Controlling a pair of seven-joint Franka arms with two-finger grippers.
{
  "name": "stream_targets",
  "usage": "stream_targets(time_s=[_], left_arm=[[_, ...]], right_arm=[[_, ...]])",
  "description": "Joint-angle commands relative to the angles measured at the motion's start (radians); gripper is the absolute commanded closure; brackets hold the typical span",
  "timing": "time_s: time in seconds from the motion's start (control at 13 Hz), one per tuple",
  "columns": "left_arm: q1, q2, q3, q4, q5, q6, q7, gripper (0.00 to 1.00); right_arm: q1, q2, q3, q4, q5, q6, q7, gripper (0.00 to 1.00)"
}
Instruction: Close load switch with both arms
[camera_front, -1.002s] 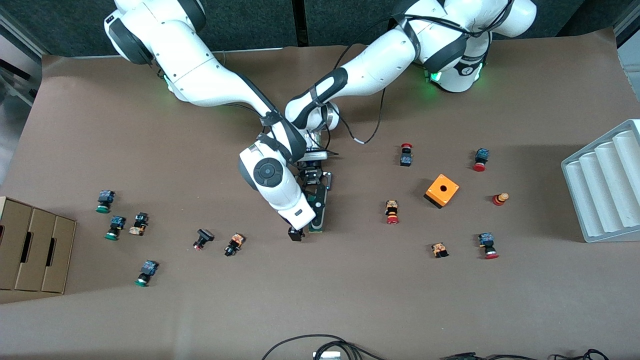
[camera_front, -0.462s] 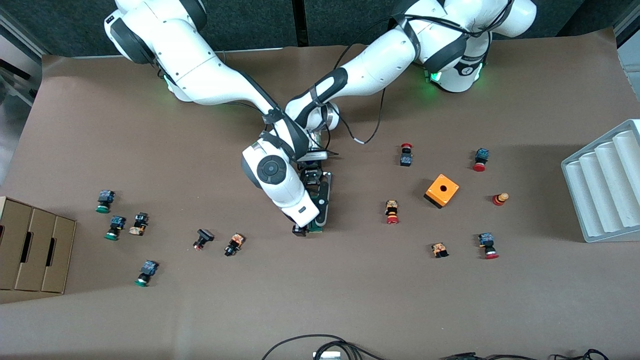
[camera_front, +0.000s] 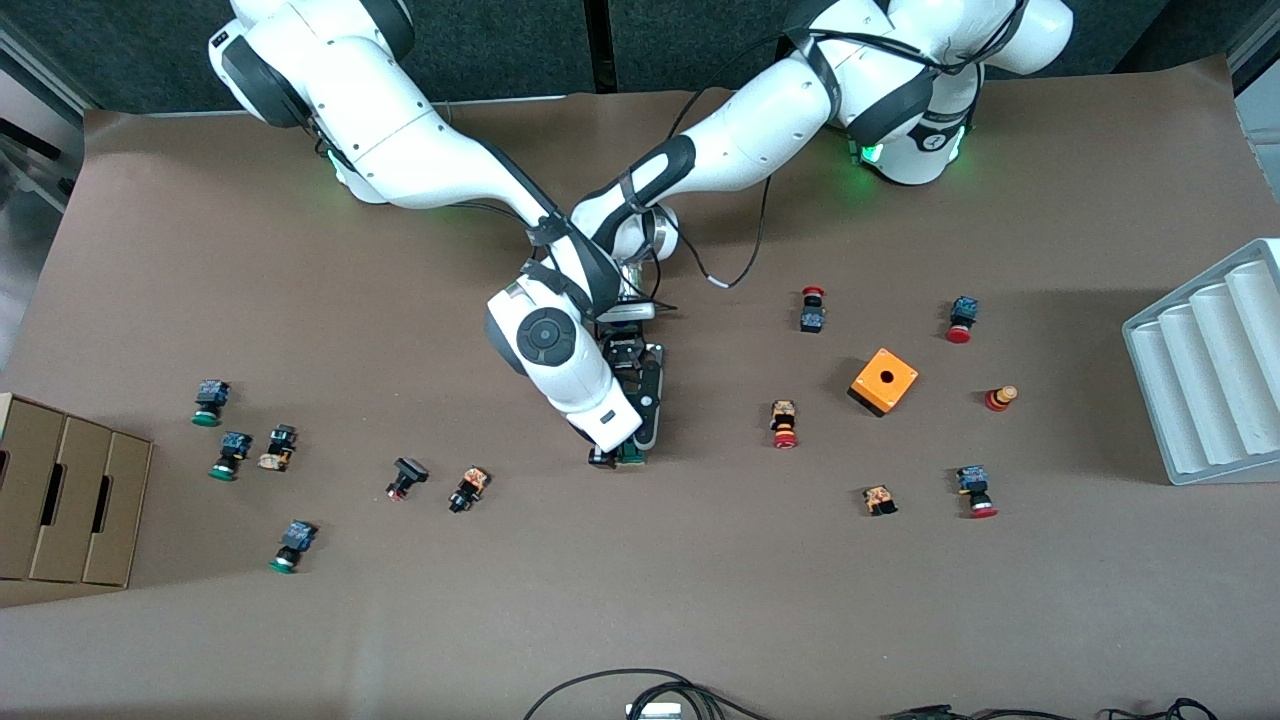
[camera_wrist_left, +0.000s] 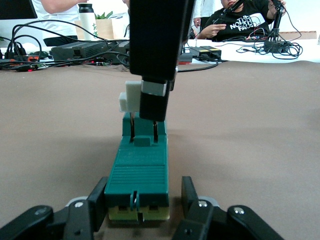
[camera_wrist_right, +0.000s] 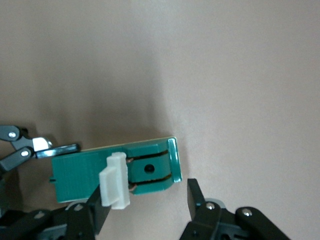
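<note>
A load switch (camera_front: 634, 425), a narrow dark green rectangular block, lies flat on the brown table near its middle, its long axis running toward the front camera. Its top is ribbed at one end (camera_wrist_left: 137, 175), with a pale yellowish base edge below. A white handle piece (camera_wrist_right: 115, 180) stands raised across the block partway along, beside two slots and a small round hole.
</note>
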Motion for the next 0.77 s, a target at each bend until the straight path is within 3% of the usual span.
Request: stream_targets(time_s=[0.0, 0.69], left_arm=[[-0.012, 0.01, 0.005, 0.008, 0.009, -0.011, 0.009, 0.36], [-0.012, 0.01, 0.007, 0.006, 0.009, -0.011, 0.007, 0.36]], right_arm=[[0.01, 0.001, -0.002, 0.012, 0.015, 0.01, 0.001, 0.4], [0.015, -0.001, -0.005, 0.012, 0.0, 0.013, -0.006, 0.51]])
